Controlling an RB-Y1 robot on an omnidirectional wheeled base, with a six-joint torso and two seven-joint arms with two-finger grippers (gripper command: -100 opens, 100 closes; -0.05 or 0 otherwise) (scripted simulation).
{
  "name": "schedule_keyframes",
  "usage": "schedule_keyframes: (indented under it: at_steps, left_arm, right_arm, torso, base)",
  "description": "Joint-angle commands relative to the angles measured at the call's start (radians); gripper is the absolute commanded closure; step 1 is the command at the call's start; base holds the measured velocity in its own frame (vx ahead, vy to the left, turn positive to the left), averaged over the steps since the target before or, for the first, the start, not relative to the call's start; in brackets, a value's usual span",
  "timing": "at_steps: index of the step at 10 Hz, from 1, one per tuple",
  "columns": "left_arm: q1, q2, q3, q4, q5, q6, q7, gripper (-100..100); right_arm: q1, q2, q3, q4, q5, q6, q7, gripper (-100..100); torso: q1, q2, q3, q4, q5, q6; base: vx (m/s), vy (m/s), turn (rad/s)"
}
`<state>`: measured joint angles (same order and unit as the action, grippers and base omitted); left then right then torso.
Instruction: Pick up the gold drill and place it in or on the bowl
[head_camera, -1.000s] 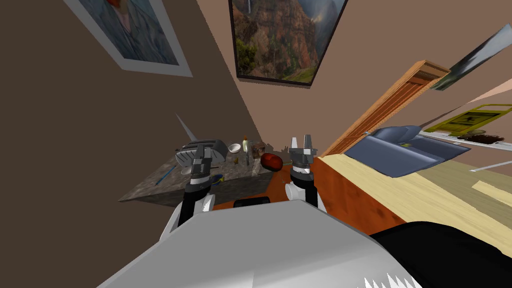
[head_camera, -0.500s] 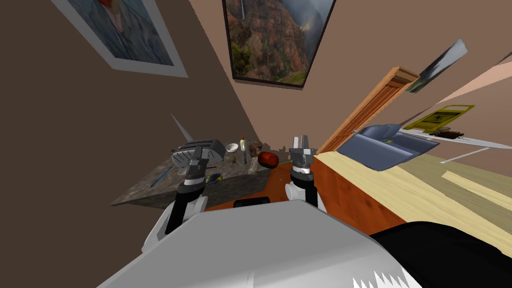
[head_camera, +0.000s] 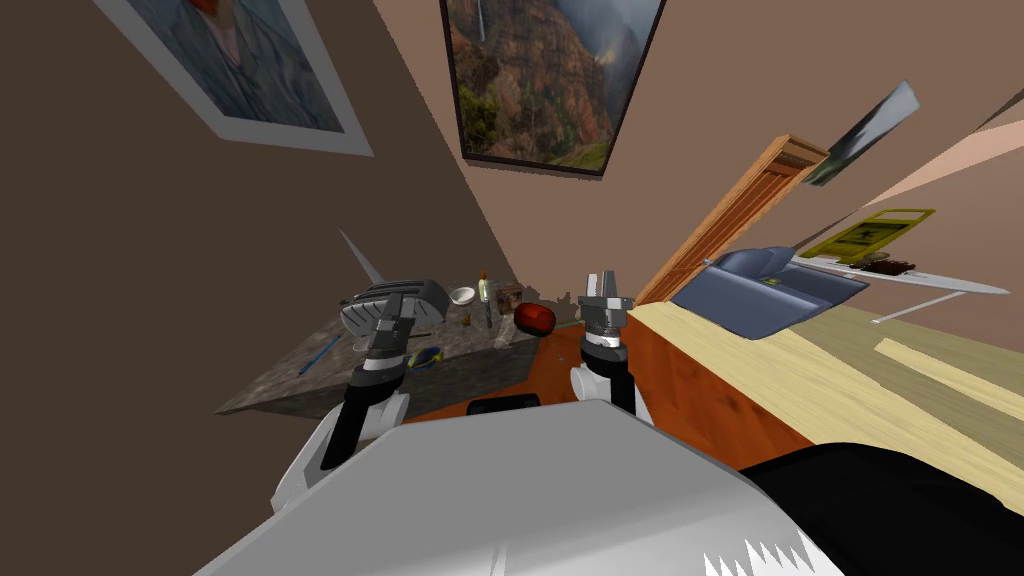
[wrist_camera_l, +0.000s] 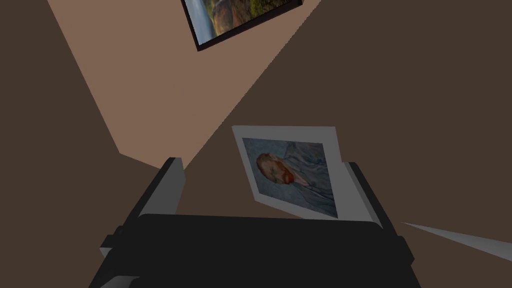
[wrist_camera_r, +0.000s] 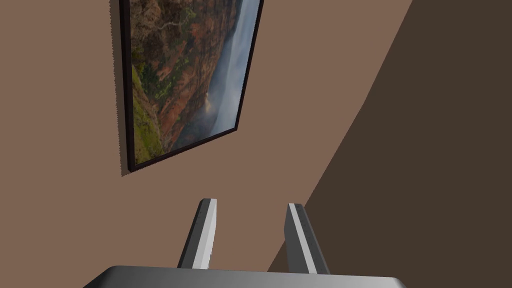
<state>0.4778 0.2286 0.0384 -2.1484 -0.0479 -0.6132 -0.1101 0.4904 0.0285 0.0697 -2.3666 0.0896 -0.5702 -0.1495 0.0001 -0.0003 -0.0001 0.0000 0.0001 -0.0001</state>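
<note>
Head view: both arms ride raised, likely to clear the dark mottled counter (head_camera: 290, 378). Left gripper (wrist_camera_l: 262, 162) gapes wide, right gripper (wrist_camera_r: 252, 202) narrower, both empty. Small yellow-and-blue drill (head_camera: 426, 355) lies by the front edge; round white bowl (head_camera: 462, 295) sits further back.

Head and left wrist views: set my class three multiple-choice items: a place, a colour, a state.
1. The white bowl stands: A on the dark table by the grey toaster; B on the floor; C on the bed.
2. The rounded thing nearest the right gripper is: A green; B red; C white.
3. The left gripper is: A shut on the bowl; B shut, empty; C open, empty.
Key: A, it sits on the tabletop; B, plainly red; C, fingers wide apart, holding nothing.
</note>
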Motion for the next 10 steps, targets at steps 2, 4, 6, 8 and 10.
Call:
schedule_keyframes:
  at_steps: [2, 4, 6, 8, 10]
  left_arm:
    - [0.000, 0.000, 0.000, 0.000, 0.000, 0.000, 0.000, -100]
    - [0.000, 0.000, 0.000, 0.000, 0.000, 0.000, 0.000, -100]
    - [0.020, -0.009, 0.009, 0.032, -0.031, -0.016, 0.041, -100]
    - [0.030, -0.011, 0.014, 0.047, -0.046, -0.023, 0.060, -100]
    - [0.030, -0.011, 0.014, 0.047, -0.046, -0.023, 0.060, -100]
  right_arm:
    - [0.000, 0.000, 0.000, 0.000, 0.000, 0.000, 0.000, 0]
    - [0.000, 0.000, 0.000, 0.000, 0.000, 0.000, 0.000, 0]
    - [0.000, 0.000, 0.000, 0.000, 0.000, 0.000, 0.000, 0]
    - [0.000, 0.000, 0.000, 0.000, 0.000, 0.000, 0.000, 0]
    - [0.000, 0.000, 0.000, 0.000, 0.000, 0.000, 0.000, 0]
  torso:
    - [-0.001, 0.000, 0.000, 0.000, 0.000, 0.000]
    - [0.000, 0.000, 0.000, 0.000, 0.000, 0.000]
    - [0.000, 0.000, 0.000, 0.000, 0.000, 0.000]
    - [-0.003, 0.002, 0.001, 0.000, -0.001, 0.000]
    - [-0.001, 0.000, 0.000, 0.000, 0.000, 0.000]
  base:
    - [-0.004, -0.006, -0.018]
    - [0.000, 0.000, 0.000]
    - [-0.013, -0.023, -0.059]
    - [-0.021, -0.034, -0.093]
    - [0.000, -0.018, -0.008]
